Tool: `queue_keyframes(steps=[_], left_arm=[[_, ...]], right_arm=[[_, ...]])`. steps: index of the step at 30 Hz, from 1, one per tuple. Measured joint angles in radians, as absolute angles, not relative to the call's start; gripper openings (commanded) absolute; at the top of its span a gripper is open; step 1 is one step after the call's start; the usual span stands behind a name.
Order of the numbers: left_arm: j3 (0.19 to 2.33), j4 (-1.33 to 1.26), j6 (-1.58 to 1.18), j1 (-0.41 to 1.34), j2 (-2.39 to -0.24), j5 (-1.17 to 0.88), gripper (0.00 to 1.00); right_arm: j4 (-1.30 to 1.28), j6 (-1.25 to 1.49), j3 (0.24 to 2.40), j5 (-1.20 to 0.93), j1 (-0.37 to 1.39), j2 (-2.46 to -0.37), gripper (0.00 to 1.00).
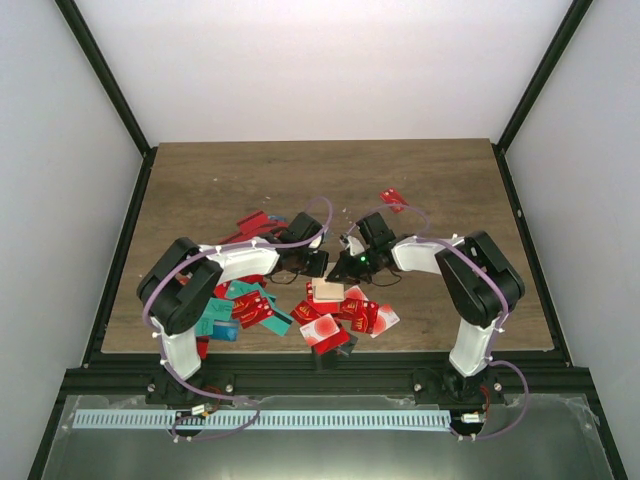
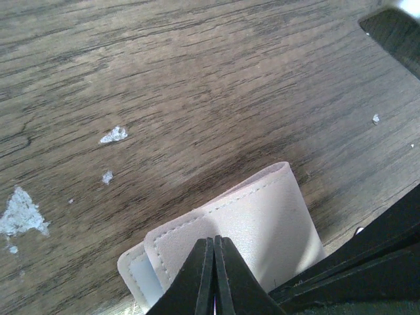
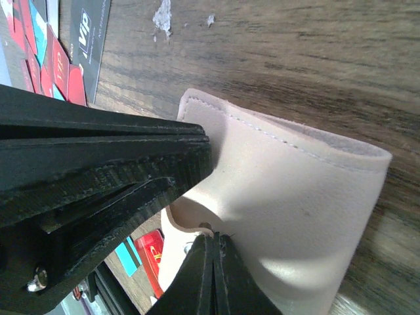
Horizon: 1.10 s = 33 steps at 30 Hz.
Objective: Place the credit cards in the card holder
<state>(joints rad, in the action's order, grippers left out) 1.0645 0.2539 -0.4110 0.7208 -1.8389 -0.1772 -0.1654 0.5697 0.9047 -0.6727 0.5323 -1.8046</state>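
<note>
Both claws are clamped on the card holder [image 2: 262, 220] mid-table, just past the credit cards [image 1: 345, 315]. The left gripper [image 2: 214, 241] pinches one edge, the right gripper [image 3: 213, 237] pinches by the snap. Honestly, uneven pulling could make it slip or stay folded.

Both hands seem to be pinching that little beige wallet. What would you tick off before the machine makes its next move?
1. Grip of left hand on card holder: ok, shut on its edge.
2. Grip of right hand on it: ok, shut on it as well.
3. Holder opened with a pocket showing: not ok, its flaps lie together in the left wrist view.
4. A card ready in a hand: not ok, both hands are taken up by the holder.
5. credit cards close by: ok, piled on the table near the arms.
</note>
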Motion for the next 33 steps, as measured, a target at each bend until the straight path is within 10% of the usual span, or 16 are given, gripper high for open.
queue_keyframes(steps=[33], left_arm=[[1.044,0.308,-0.403,0.735,-1.750,-0.157,0.04]], right_arm=[[-0.169,0.598,0.941,-0.691,0.523,-1.843,0.01]])
